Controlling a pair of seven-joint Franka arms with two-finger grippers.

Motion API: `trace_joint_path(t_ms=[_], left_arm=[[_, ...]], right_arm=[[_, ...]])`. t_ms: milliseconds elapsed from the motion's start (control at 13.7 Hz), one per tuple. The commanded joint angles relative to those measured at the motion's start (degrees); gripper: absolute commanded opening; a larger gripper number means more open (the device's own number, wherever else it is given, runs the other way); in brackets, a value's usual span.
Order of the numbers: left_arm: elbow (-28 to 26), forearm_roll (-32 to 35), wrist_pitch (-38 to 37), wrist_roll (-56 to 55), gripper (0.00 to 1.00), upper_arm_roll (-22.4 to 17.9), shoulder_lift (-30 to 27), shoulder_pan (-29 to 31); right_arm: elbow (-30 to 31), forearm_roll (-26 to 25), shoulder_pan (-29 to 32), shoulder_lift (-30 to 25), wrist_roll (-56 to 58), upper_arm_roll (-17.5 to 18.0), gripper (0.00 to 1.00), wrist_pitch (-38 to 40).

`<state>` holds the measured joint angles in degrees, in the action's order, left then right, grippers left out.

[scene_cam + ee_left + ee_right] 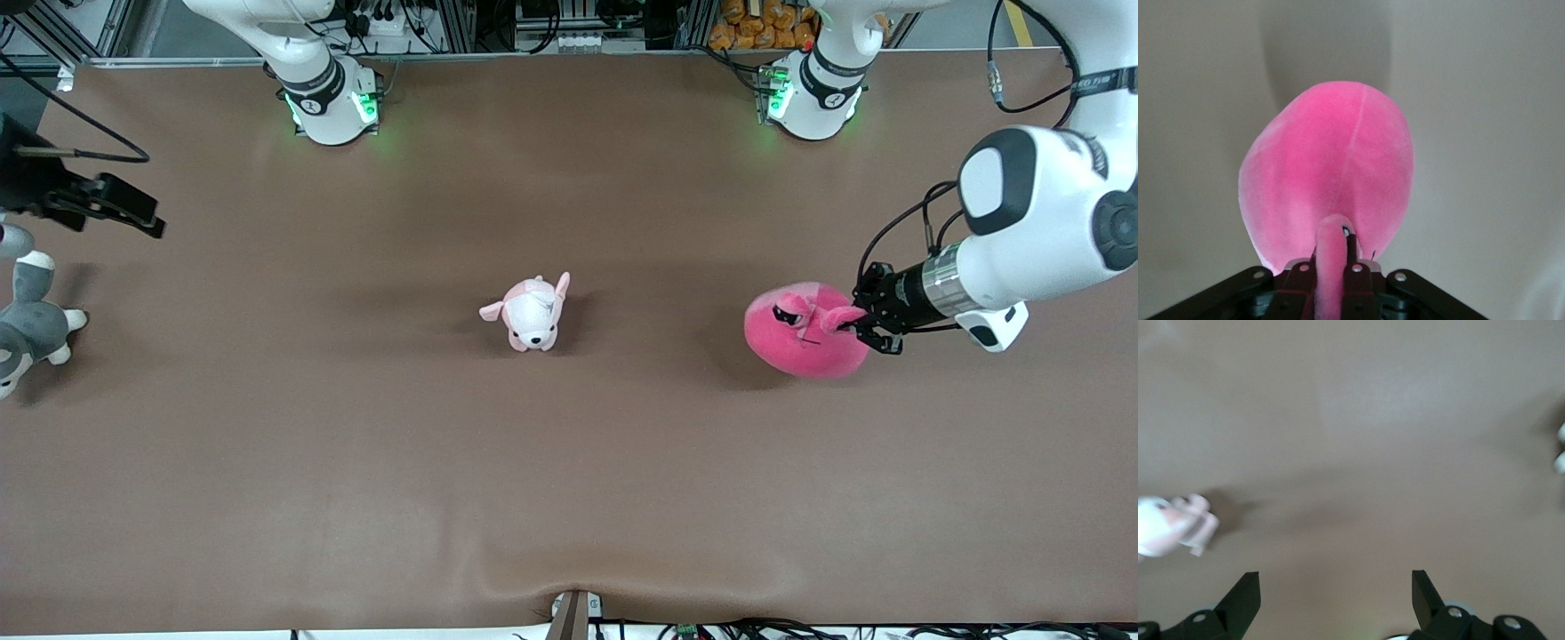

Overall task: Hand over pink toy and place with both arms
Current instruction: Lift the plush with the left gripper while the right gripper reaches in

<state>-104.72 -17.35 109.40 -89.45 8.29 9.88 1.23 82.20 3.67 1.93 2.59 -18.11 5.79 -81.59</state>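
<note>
The left pincer (855, 325) pinches one ear of the pink toy (805, 333), which hangs above the worktop (569, 462) toward the left arm's end. The right pincer (1336, 600) (waiting) hangs spread over bare worktop near the grey plush toy (532, 313).

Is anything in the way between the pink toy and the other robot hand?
Yes. The left gripper is shut on an ear of the pink toy. The open right gripper waits near the table's other end, and the pale plush puppy sits between them.
</note>
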Motion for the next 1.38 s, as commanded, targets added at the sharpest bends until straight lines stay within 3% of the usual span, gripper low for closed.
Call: trace_joint_path(t_ms=[0, 219, 656, 1312], left_arm=[[5.4, -3.5, -5.1, -2.0, 0.00, 0.4, -0.1, -0.1], [10.6, -3.5, -7.2, -9.3, 0.00, 4.2, 0.2, -0.6], [18.0, -3.4, -7.1, -27.6, 0.00, 12.7, 2.8, -2.5], [23.2, -3.3, 0.1, -48.6, 0.00, 13.1, 7.4, -16.2]], right_arm=[[-2.0, 5.3, -3.1, 1.7, -18.1, 0.2, 1.00, 0.5], [-2.1, 10.6, -6.1, 2.9, -35.6, 0.2, 1.00, -1.2], [-2.1, 11.9, -16.0, 5.9, -66.3, 0.2, 1.00, -13.0], [-2.3, 11.6, -29.7, 14.4, -108.0, 0.1, 1.00, -36.5]])
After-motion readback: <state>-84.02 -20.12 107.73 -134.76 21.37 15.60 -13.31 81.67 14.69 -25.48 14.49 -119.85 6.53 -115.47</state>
